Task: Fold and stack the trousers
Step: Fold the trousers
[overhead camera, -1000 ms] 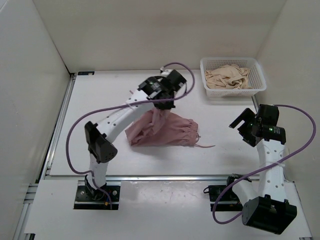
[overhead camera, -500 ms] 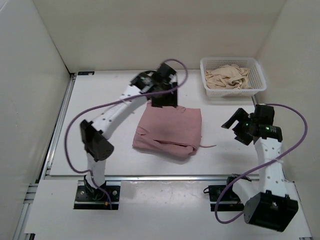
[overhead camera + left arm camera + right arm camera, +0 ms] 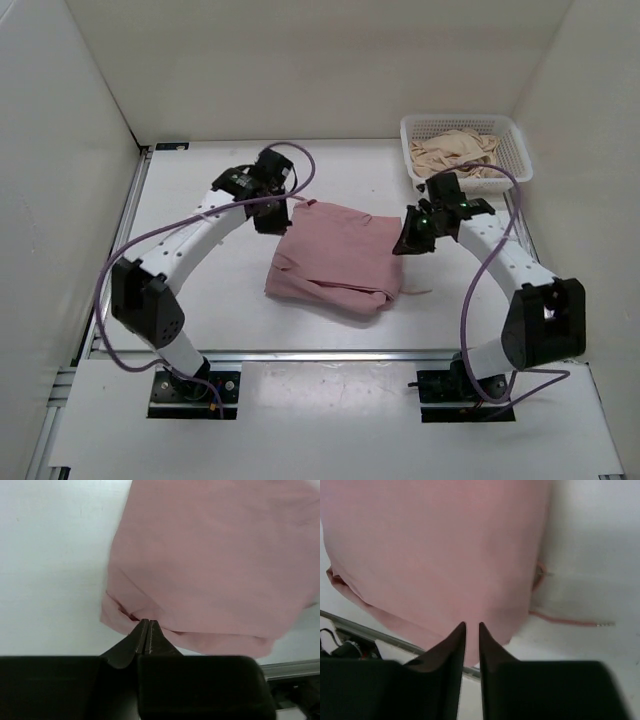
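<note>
Overhead, the folded pink trousers (image 3: 335, 262) lie mid-surface (image 3: 200, 260), with the left claw (image 3: 272, 215) by their far left corner and the right claw (image 3: 410, 240) by their far right corner. Left wrist: claw pinched fully closed, holding nothing, over the trousers' edge. Right wrist: claw parted by a thin gap, empty, over the cloth

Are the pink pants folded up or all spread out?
Folded. The pink trousers lie in one compact block on the table, with layered edges showing along the near side.
</note>
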Available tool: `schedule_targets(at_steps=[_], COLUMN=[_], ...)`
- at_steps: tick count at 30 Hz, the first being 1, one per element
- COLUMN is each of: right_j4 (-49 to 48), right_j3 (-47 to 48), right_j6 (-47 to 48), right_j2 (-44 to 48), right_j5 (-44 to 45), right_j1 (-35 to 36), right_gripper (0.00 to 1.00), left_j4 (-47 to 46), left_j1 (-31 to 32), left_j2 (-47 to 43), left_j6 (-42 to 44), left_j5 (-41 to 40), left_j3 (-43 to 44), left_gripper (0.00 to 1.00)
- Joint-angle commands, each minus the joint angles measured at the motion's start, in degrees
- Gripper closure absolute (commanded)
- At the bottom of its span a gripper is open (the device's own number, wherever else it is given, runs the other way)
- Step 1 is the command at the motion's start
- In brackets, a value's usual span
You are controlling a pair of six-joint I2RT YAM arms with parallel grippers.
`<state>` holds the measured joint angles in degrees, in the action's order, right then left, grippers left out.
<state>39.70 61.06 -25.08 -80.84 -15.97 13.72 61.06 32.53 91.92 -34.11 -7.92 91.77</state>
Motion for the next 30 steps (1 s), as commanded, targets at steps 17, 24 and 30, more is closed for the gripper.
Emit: schedule_targets(at_steps=[17,24,30], right_j4=[-3.8,1.8,5.4], right_j3=[14.8,22.8,22.2], right_j6=[-3.3,-2.8,-3.3], right_j2=[-30.4,-26.4,-4.1], right_j5=[11.3,16.5,30.5], right_j1=[11.6,16.8,16.8], right_gripper=[0.96,0.80,0.05], left_j4=[-9.6,1.7,5.7], left_j1=[-1.5,-4.8,-6.2], left_j2=[5.1,-3.1,-8.9], left_j6=[-5.4,-1.5,4.0], left_j5=[1.5,-5.2,-7.8], left_j3=[-25.2,-13.0,3.3], left_gripper=[0.90,0.86,0.00])
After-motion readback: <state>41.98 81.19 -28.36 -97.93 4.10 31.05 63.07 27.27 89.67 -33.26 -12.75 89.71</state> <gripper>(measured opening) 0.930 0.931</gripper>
